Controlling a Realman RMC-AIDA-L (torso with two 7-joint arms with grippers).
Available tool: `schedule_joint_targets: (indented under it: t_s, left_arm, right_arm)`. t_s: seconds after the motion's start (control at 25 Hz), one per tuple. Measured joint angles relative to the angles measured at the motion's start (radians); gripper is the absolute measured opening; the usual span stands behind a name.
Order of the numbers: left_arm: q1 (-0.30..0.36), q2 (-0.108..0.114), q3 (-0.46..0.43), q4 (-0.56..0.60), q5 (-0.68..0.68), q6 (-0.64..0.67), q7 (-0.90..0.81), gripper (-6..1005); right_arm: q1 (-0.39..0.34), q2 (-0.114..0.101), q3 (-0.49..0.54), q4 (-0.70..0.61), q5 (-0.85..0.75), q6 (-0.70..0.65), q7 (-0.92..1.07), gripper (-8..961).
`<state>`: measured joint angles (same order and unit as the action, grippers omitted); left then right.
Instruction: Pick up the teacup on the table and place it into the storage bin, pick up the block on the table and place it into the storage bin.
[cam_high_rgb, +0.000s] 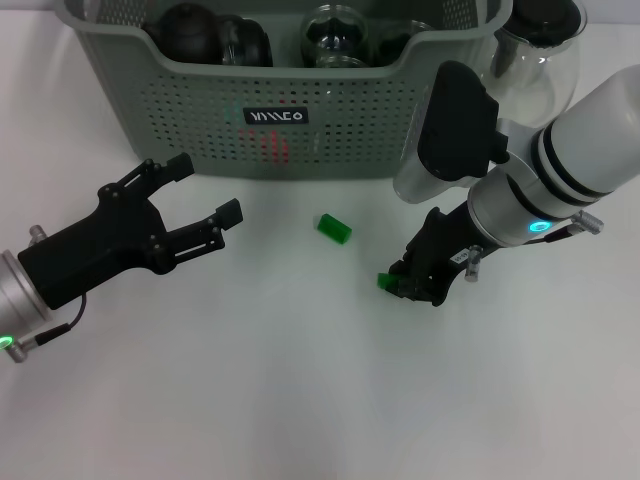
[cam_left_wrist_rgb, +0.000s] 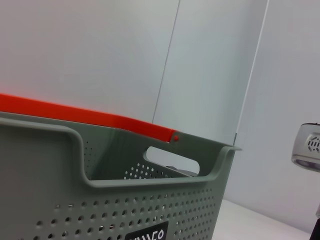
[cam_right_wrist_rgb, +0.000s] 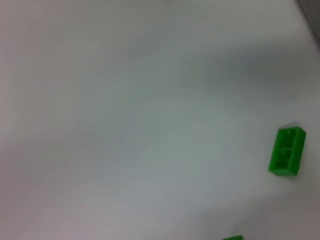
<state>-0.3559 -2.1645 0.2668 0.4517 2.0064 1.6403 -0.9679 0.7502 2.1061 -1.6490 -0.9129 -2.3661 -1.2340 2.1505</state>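
The grey-green storage bin (cam_high_rgb: 330, 120) stands at the back of the table and fills the left wrist view (cam_left_wrist_rgb: 100, 200). Dark and glass cups (cam_high_rgb: 335, 35) sit inside it; no teacup shows on the table. One green block (cam_high_rgb: 333, 228) lies loose on the table in front of the bin, also seen in the right wrist view (cam_right_wrist_rgb: 286, 151). My right gripper (cam_high_rgb: 400, 282) is low at the table, right of that block, closing on a second green block (cam_high_rgb: 383, 281). My left gripper (cam_high_rgb: 205, 190) hovers open at the left, in front of the bin.
A clear glass pitcher (cam_high_rgb: 540, 50) with a black lid stands right of the bin, behind my right arm. White table surface stretches in front of both grippers. A red-orange strip (cam_left_wrist_rgb: 75, 114) runs behind the bin's rim.
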Motion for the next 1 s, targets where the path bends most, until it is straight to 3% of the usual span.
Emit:
schedule_joint_targets:
  t_s: [0.32,0.52,0.8,1.0]
  left_arm:
    - [0.000,0.000,0.000,-0.001,0.000,0.000,0.000,948]
    - [0.002,0.000,0.000,-0.001,0.000,0.002,0.000,948]
    - [0.002,0.001,0.000,-0.001,0.000,0.001,0.000,949]
    - [0.002,0.002,-0.007,-0.001,0.000,0.000,0.000,949]
  right_arm:
    - [-0.007,-0.003,0.022,-0.014,0.012,-0.013,0.004,173]
    - [-0.028,-0.008,0.131,-0.078,0.028,-0.086,0.005,163]
    - [-0.133,-0.009,0.375,-0.374,0.253,-0.321,-0.078,155]
    - [-0.203,-0.007,0.449,-0.594,0.415,-0.244,-0.090,151]
